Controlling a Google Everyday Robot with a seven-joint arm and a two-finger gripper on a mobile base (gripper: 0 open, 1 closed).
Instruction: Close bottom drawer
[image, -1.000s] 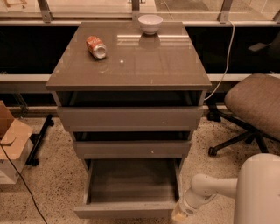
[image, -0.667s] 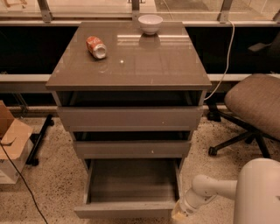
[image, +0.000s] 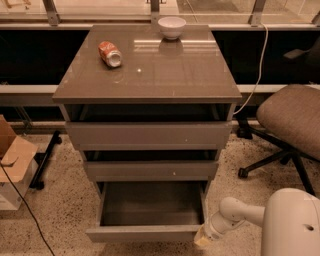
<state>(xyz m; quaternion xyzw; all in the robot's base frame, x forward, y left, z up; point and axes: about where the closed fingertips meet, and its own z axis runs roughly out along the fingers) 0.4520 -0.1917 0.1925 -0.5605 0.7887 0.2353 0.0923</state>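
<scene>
Your bottom drawer (image: 145, 233) stands pulled well out from the foot of the desk (image: 165, 75). Its tray is open to view, and its slim front runs left to right along the lower edge of the view. The claw (image: 202, 240) sits low at the right end of that front, touching the corner or just beside it; you cannot tell which, but the claw is shut, and it has hold of nothing you can see. The arm (image: 240, 212) reaches in from the lower right. So the front's long axis stretches away to the claw's left, while the drawer's travel runs back under the middle drawer (image: 150, 170). My judgement is that a push at this corner could skew the tray, so aim nearer the middle of the front. Up top, a can (image: 110, 53) and a bowl (image: 171, 27) rest well clear; a chair (image: 295, 120) stands to the right.
</scene>
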